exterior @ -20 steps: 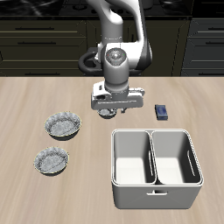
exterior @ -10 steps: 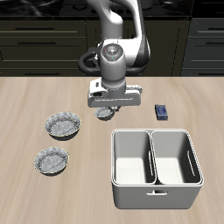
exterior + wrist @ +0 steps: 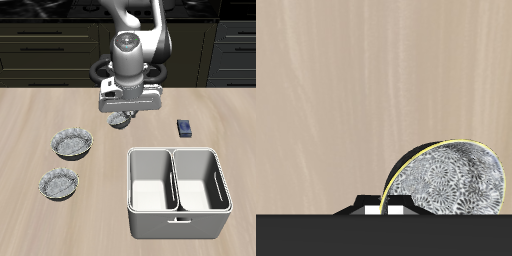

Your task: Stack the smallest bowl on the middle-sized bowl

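Note:
My gripper is shut on the rim of the smallest bowl, a tiny grey speckled bowl, and holds it above the table near the middle. In the wrist view the smallest bowl hangs tilted beside my fingertips, with bare wood below. The middle-sized bowl, pale and shallow, sits at the left of the table, well away from the gripper. The bigger, darker bowl sits just behind it.
A white two-compartment caddy stands near the front of the table, beside the spot under the gripper. A small dark blue block lies behind the caddy.
The gripper has risen with the smallest bowl in it, and the bowl now hangs higher above the table. The other bowls have not moved.

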Motion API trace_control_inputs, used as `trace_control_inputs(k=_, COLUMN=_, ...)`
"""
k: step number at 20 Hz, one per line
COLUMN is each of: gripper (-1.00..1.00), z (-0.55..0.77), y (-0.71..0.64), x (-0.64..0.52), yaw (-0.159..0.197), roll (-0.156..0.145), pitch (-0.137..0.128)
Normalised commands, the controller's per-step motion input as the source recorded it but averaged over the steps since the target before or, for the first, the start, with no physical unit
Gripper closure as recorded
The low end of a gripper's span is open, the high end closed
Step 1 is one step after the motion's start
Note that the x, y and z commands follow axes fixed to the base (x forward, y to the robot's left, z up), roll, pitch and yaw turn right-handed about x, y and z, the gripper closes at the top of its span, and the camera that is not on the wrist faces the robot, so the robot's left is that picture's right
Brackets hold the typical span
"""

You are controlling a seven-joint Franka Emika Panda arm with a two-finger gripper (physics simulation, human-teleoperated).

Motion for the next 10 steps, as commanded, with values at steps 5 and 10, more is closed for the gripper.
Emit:
trace_control_inputs(k=5, gripper=1.00, z=0.50, y=-0.02, x=-0.06, yaw=0.003, roll=0.012, pitch=-0.075)
trace_control_inputs(k=10, gripper=1.00, z=0.48, y=0.01, x=-0.11, yaw=0.008, roll=0.007, pitch=-0.078)
